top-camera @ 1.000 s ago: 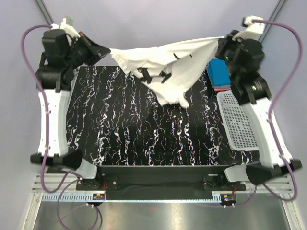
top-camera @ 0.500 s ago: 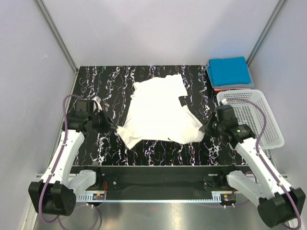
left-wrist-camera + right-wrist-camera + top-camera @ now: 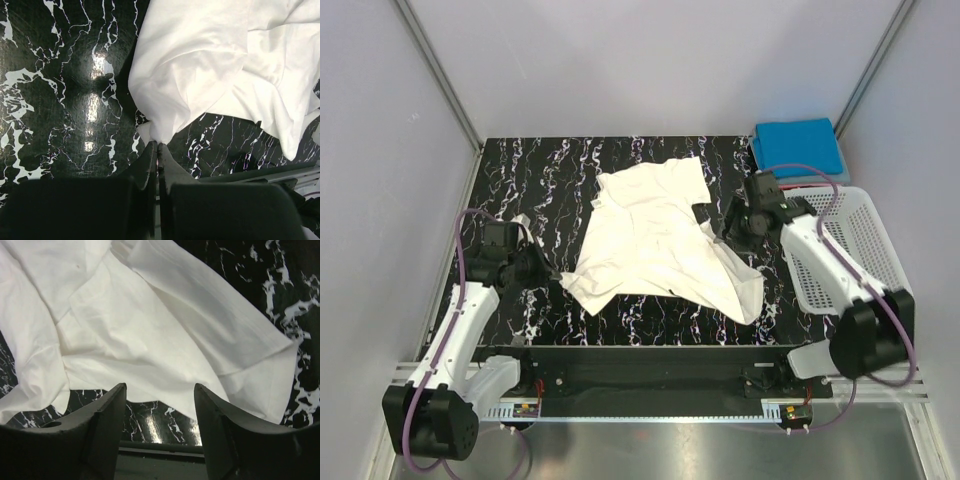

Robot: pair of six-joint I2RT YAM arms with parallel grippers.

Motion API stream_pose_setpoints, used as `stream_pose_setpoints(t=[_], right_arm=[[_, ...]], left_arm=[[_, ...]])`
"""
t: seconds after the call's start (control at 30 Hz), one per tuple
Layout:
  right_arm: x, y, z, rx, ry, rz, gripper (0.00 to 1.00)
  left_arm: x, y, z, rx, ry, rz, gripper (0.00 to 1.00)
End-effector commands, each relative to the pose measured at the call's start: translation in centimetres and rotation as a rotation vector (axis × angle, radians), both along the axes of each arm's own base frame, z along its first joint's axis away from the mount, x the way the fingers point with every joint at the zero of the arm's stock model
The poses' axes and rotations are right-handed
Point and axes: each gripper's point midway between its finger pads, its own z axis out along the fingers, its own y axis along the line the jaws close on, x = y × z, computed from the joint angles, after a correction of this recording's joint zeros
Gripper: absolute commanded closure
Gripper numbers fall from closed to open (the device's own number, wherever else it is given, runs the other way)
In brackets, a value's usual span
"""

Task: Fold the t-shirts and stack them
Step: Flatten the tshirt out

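Note:
The white t-shirt [image 3: 650, 235] lies spread and rumpled on the black marbled table [image 3: 520, 180]. My left gripper [image 3: 550, 270] is at the shirt's near left corner. In the left wrist view the left gripper [image 3: 158, 146] is shut on that corner of the white cloth [image 3: 220, 65]. My right gripper [image 3: 725, 232] hovers at the shirt's right side, open. In the right wrist view its fingers [image 3: 112, 407] stand wide apart with nothing between them, and the shirt's hem [image 3: 150, 335] lies just beyond the tips. A folded bright blue t-shirt [image 3: 798, 148] sits at the far right corner.
A white lattice basket [image 3: 865, 245] stands at the right edge of the table, partly under my right arm. Grey walls close in the table at the back and both sides. The table's near edge runs just in front of the shirt.
The shirt came down from being held stretched in the air and now lies flat. The right gripper has opened, let go of its corner and moved back toward the shirt's right side.

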Motion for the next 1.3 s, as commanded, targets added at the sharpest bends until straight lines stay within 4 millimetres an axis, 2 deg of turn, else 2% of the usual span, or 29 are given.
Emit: stream_pose_setpoints(t=[0.0, 0.03, 0.07, 0.1, 0.13, 0.17, 0.23, 0.3, 0.33, 0.37, 0.4, 0.43, 0.47, 0.53, 0.57, 0.6, 0.63, 0.67, 0.7, 0.73, 0.77, 0.8, 0.83, 0.87, 0.9, 1.0, 1.1, 1.13, 1.27], right_arm=[[4.3, 1.6, 0.3, -0.037, -0.048, 0.140, 0.36], [5.8, 2.1, 1.1, -0.035, -0.079, 0.150, 0.35], [6.7, 2.3, 0.0, -0.049, -0.056, 0.157, 0.34], [7.4, 2.3, -0.2, -0.062, -0.060, 0.168, 0.34], [8.6, 2.8, 0.6, -0.057, -0.085, 0.177, 0.34], [9.2, 3.2, -0.6, -0.060, -0.058, 0.189, 0.34], [10.9, 3.6, -0.6, -0.065, -0.080, 0.202, 0.34], [12.0, 4.1, -2.2, -0.070, -0.059, 0.221, 0.35], [13.0, 4.3, -1.8, -0.073, -0.077, 0.215, 0.35], [13.6, 4.1, -3.1, -0.095, -0.051, 0.206, 0.35], [14.0, 4.1, -3.2, -0.103, -0.050, 0.205, 0.36], [14.6, 4.3, -2.8, -0.099, -0.058, 0.202, 0.37], [14.7, 4.5, -3.0, -0.096, -0.053, 0.208, 0.37], [14.7, 4.8, -2.7, -0.079, -0.056, 0.212, 0.39], [14.6, 4.7, -2.1, -0.074, -0.068, 0.208, 0.39], [14.5, 4.8, -1.9, -0.066, -0.072, 0.203, 0.39], [14.1, 4.7, -1.5, -0.061, -0.080, 0.201, 0.39], [13.9, 4.9, -1.1, -0.043, -0.087, 0.206, 0.39], [13.5, 5.1, -1.0, -0.028, -0.088, 0.207, 0.39], [13.0, 5.2, -0.6, -0.015, -0.099, 0.212, 0.40], [12.5, 5.3, -0.5, 0.000, -0.099, 0.217, 0.40], [12.2, 5.2, -0.5, 0.004, -0.098, 0.215, 0.40], [11.5, 5.1, -0.1, 0.008, -0.103, 0.216, 0.39], [11.2, 5.0, -0.1, 0.009, -0.104, 0.215, 0.39], [10.8, 4.6, -0.3, 0.002, -0.098, 0.214, 0.40], [9.9, 4.1, 0.8, -0.003, -0.124, 0.214, 0.39], [8.9, 3.7, 1.9, 0.000, -0.146, 0.218, 0.39], [8.6, 3.6, 2.8, 0.007, -0.170, 0.219, 0.39], [7.8, 2.8, 4.1, 0.008, -0.205, 0.214, 0.39]], left_arm=[[1.2, 0.6, 0.7, 0.031, -0.076, 0.015, 1.00], [1.2, 0.7, 0.6, 0.038, -0.078, 0.018, 1.00], [1.3, 0.8, 0.7, 0.043, -0.079, 0.021, 1.00], [1.4, 1.0, 0.7, 0.051, -0.078, 0.027, 1.00], [1.5, 1.2, 0.7, 0.061, -0.082, 0.035, 1.00], [1.4, 1.4, 0.7, 0.069, -0.079, 0.042, 1.00], [1.5, 1.9, 0.8, 0.091, -0.090, 0.064, 1.00], [1.6, 2.3, 0.7, 0.106, -0.094, 0.087, 1.00], [1.9, 2.7, 0.8, 0.123, -0.101, 0.106, 1.00], [2.0, 2.8, 1.0, 0.128, -0.104, 0.111, 0.91], [2.1, 3.0, 1.1, 0.138, -0.109, 0.112, 0.61], [2.4, 3.0, 1.9, 0.154, -0.135, 0.087, 0.54], [2.3, 2.5, 2.3, 0.166, -0.152, 0.043, 0.52], [2.7, 2.1, 4.0, 0.233, -0.211, -0.034, 0.52], [2.5, 0.7, 4.5, 0.254, -0.228, -0.102, 0.52], [2.5, 0.1, 4.9, 0.276, -0.239, -0.129, 0.52], [2.9, 0.1, 5.4, 0.336, -0.253, -0.130, 0.54], [2.5, -1.8, 5.6, 0.344, -0.269, -0.202, 0.56], [2.4, -2.7, 5.6, 0.346, -0.279, -0.237, 0.59], [2.5, -4.0, 5.2, 0.342, -0.285, -0.280, 0.63], [1.7, -6.1, 4.8, 0.331, -0.296, -0.360, 0.65], [1.2, -7.4, 4.2, 0.325, -0.298, -0.410, 0.67], [1.0, -8.3, 2.6, 0.345, -0.273, -0.444, 0.70], [-0.2, -10.0, 1.7, 0.354, -0.262, -0.518, 0.71], [-0.5, -10.5, -0.1, 0.401, -0.220, -0.547, 0.72], [-2.2, -11.8, -3.2, 0.494, -0.146, -0.619, 0.69], [-3.2, -12.8, -4.5, 0.514, -0.142, -0.658, 0.64], [-3.5, -13.3, -5.1, 0.509, -0.152, -0.684, 0.63], [-4.6, -13.8, -6.8, 0.514, -0.117, -0.719, 0.61]])
